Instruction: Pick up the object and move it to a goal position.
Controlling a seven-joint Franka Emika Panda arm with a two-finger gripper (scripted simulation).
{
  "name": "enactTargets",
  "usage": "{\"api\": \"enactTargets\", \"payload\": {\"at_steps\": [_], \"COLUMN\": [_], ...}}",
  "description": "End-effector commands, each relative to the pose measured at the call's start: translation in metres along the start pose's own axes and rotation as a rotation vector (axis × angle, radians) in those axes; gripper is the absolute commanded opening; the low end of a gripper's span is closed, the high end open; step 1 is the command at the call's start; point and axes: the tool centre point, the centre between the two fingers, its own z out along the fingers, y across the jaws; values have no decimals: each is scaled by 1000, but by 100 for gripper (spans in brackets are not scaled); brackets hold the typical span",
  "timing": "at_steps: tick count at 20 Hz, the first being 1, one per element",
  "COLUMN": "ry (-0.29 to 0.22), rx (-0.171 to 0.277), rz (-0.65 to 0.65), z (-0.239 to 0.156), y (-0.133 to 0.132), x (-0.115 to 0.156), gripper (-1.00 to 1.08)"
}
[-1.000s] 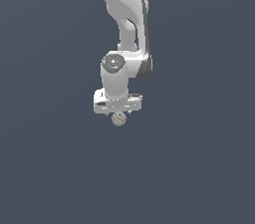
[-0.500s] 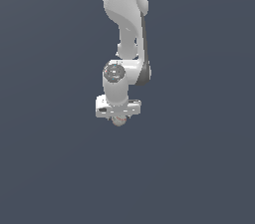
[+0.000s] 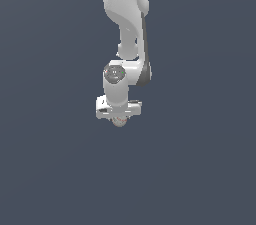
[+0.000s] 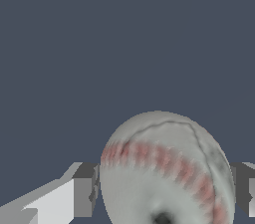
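The object, a whitish-grey ball (image 4: 164, 173) with a band of reddish stitch marks, fills the space between my two fingers in the wrist view. One grey pad (image 4: 84, 195) presses on one side of it and the other pad (image 4: 244, 193) on the opposite side. In the exterior view the white gripper (image 3: 119, 119) hangs below the arm with the small ball (image 3: 119, 121) peeking out under it, still resting on the ground. The gripper is shut on the ball.
A plain dark blue-grey surface lies all around in both views. The white arm (image 3: 122, 24) comes down from the top of the exterior view. No other objects show.
The arm and gripper have moved slightly downward, with the ball in the grip.
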Motion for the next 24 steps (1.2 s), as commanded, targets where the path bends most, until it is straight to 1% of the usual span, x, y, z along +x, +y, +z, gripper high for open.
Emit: {"api": "enactTargets", "payload": {"at_steps": [1, 5, 9, 12, 19, 24], "ry": [0, 0, 0, 0, 0, 0], "rx": [0, 0, 0, 1, 1, 1], "rz": [0, 0, 0, 0, -1, -1], "z": [1, -2, -11, -21, -55, -69], "y": [0, 4, 19, 39, 101, 127], "x": [0, -1, -5, -11, -26, -31], "gripper": [-100, -100, -100, -100, -100, -100]}}
